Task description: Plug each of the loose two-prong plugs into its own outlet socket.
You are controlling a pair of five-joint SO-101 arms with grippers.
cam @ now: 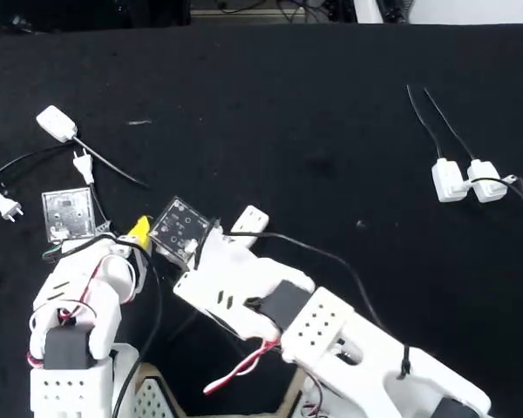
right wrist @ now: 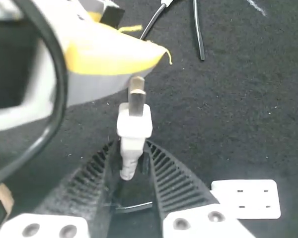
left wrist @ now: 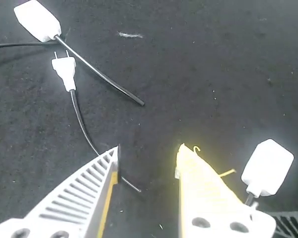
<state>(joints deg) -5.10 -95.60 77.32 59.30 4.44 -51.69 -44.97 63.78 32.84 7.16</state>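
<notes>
left jaws: I see them part open, nothing between.
right jaws: clamped on a plug (right wrist: 134, 121).
loose plug (cam: 84, 165): ten o'clock on the table (cam: 314, 104).

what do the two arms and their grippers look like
The left arm and right arm are white shells with black motor blocks and rows of holes; red and white wires loop out of each. The left gripper has one white ribbed finger and one wrapped in yellow tape. The right gripper has dark ribbed fingers on white mounts.
</notes>
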